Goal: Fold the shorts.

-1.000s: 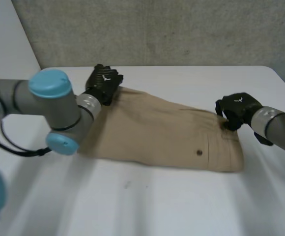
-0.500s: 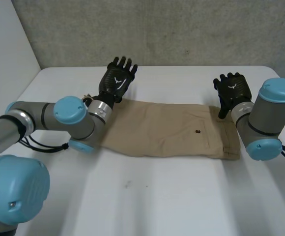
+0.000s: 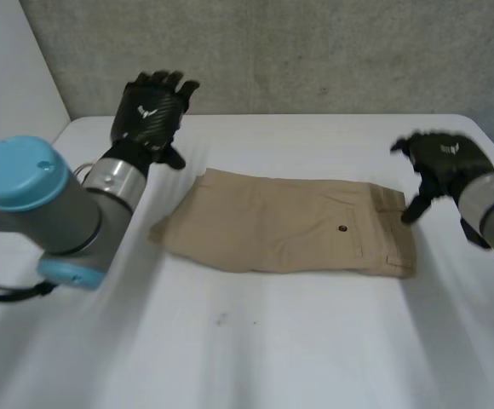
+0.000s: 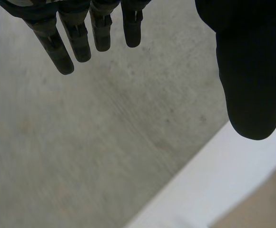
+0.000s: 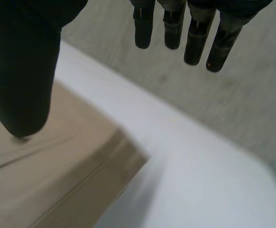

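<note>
Shorts flat on tabletop. L hand off shorts' leg end, R hand off waist end. Both hands' fingers straight, nothing held.

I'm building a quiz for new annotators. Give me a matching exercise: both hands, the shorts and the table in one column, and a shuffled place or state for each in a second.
1 left hand
2 right hand
3 shorts
4 table

A tan, lying flat
B white, bearing the cloth
C open, close beside one end of the shorts
D open, apart from the shorts, by the far table edge

Pairs: 1-D; 2-C; 3-A; 4-B
</note>
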Robot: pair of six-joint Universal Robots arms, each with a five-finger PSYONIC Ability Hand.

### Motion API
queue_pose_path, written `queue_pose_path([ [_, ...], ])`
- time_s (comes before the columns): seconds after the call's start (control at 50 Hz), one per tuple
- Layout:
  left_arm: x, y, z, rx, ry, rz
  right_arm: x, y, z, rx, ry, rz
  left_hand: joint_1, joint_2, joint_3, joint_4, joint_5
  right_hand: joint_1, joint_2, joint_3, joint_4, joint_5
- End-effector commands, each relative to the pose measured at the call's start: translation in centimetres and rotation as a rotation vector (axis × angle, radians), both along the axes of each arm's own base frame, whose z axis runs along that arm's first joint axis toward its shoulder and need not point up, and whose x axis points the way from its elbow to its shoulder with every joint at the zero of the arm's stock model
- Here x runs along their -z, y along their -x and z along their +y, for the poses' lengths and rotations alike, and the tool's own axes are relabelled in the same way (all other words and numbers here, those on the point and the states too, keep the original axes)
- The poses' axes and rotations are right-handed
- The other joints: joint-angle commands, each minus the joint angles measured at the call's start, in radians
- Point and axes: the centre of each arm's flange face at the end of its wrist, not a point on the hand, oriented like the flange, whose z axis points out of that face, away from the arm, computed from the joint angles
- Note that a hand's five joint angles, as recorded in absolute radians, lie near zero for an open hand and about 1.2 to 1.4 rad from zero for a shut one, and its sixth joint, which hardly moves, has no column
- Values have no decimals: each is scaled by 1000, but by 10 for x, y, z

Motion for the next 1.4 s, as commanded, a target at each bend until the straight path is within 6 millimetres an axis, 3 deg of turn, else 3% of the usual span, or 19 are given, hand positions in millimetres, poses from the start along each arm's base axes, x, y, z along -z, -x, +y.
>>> queue_pose_path([
  [0.02, 20, -32, 30, -52, -356, 54, 43, 20, 18, 5, -220, -71, 33, 36, 30, 35, 20, 203, 183, 183, 176, 161],
  [0.18, 38, -53, 45, -134, -505, 31, 78, 24, 7, 3, -212, -82, 33, 37, 30, 35, 20, 338, 318, 317, 311, 296],
  [0.44, 50, -60, 56, -159, -542, 17, 102, 22, -2, 2, -229, -61, 30, 34, 27, 32, 17, 502, 482, 482, 476, 460],
  [0.5, 51, -60, 57, -159, -545, 16, 106, 24, -7, 13, -212, -60, 27, 31, 24, 29, 15, 921, 901, 900, 894, 879],
  [0.54, 51, -60, 58, -158, -545, 15, 105, 26, -9, 29, -198, -57, 27, 31, 24, 29, 15, 1191, 1170, 1170, 1164, 1148],
  [0.68, 44, -60, 58, -157, -525, 25, 101, 35, -18, 67, -166, -17, 24, 28, 21, 26, 12, 1192, 1171, 1171, 1165, 1149],
  [0.84, 36, -64, 61, -161, -507, 35, 87, 68, -35, 108, -76, 200, 21, 25, 18, 23, 9, 1192, 1171, 1171, 1165, 1149],
  [0.9, 33, -70, 62, -175, -502, 39, 74, 82, -42, 136, -35, 337, 16, 19, 13, 17, 3, 1192, 1171, 1171, 1165, 1149],
  [0.98, 34, -73, 64, -182, -506, 39, 47, 77, -45, 134, 17, 372, 16, 19, 13, 17, 3, 1192, 1171, 1171, 1165, 1149],
  [1.04, 34, -73, 65, -182, -508, 38, 32, 59, -40, 88, 42, 360, 16, 19, 13, 17, 3, 1192, 1171, 1171, 1165, 1149],
  [1.08, 34, -73, 65, -182, -508, 38, 15, 19, -29, -16, 100, 347, 13, 16, 10, 14, 0, 1192, 1171, 1171, 1165, 1149],
  [1.18, 33, -73, 66, -180, -503, 40, -5, -41, -3, -181, 206, 330, 13, 16, 10, 14, 0, 1192, 1171, 1171, 1165, 1149],
  [1.2, 32, -73, 66, -179, -501, 41, -11, -65, 10, -251, 242, 321, 13, 16, 10, 14, 0, 1192, 1171, 1171, 1165, 1149],
  [1.22, 32, -73, 66, -179, -501, 41, -9, -89, 24, -336, 264, 315, 13, 16, 10, 14, 0, 1192, 1171, 1171, 1165, 1149],
  [1.26, 32, -72, 66, -178, -499, 41, 2, -114, 38, -434, 272, 323, 13, 16, 10, 14, 0, 1192, 1171, 1171, 1165, 1149],
  [1.28, 31, -72, 66, -179, -498, 42, 15, -136, 53, -539, 282, 339, 13, 16, 10, 14, 0, 1192, 1171, 1171, 1165, 1149],
  [1.36, 30, -71, 66, -174, -492, 43, 46, -177, 87, -761, 321, 395, 10, 13, 7, 12, -3, 1192, 1171, 1171, 1165, 1149],
  [1.4, 30, -70, 66, -172, -488, 45, 60, -186, 96, -817, 329, 423, 10, 13, 7, 12, -3, 1192, 1171, 1171, 1165, 1149],
])
